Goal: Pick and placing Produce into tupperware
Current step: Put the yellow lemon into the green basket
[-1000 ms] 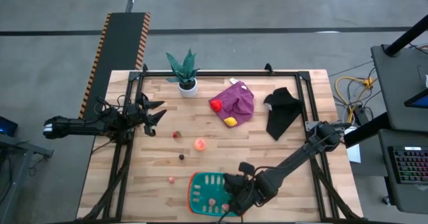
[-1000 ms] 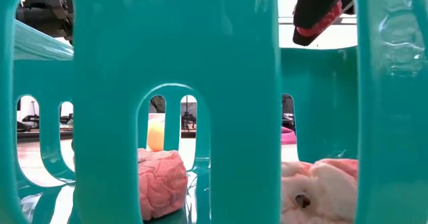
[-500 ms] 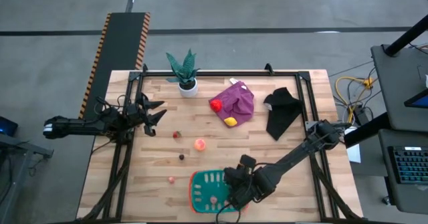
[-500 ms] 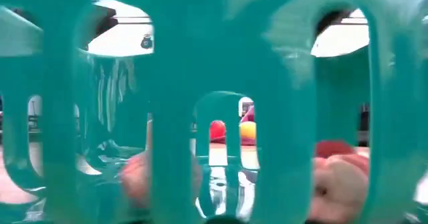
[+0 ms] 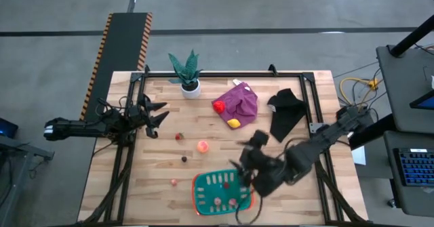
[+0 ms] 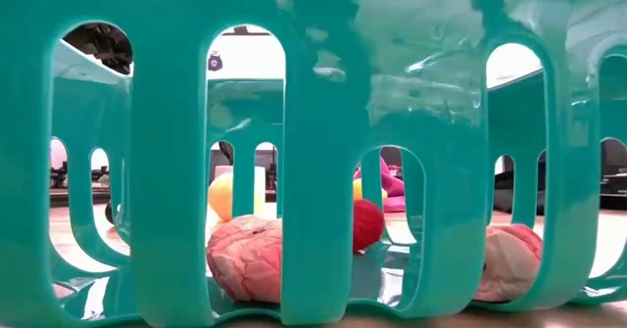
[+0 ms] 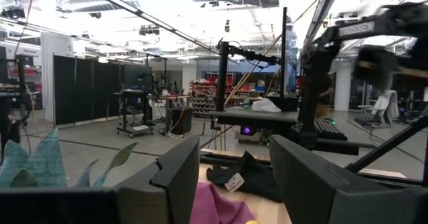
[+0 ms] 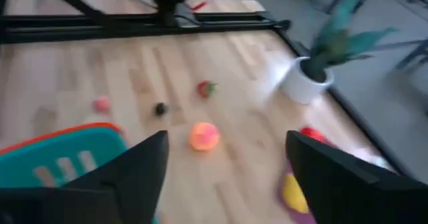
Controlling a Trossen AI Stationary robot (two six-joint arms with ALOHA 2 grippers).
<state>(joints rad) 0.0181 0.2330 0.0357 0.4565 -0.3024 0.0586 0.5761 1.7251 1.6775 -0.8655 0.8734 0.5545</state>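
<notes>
The teal basket with an orange-red rim stands on the table near its near edge. Two pink pieces lie in it; the low view looks through its slotted wall at them. My right gripper is open and empty, above the basket's far right corner. Its wrist view shows the peach-orange piece, a dark piece, a small red piece and a tiny pink piece on the table. My left gripper waits open at the table's left edge.
A purple cloth at the far middle carries a red piece and a yellow piece. A black cloth lies to its right. A green plant in a white pot stands at the far edge.
My right gripper has risen from over the basket's right end and gone toward the table's far edge. The basket has shifted a little on the table, as the low view through its wall shows.
</notes>
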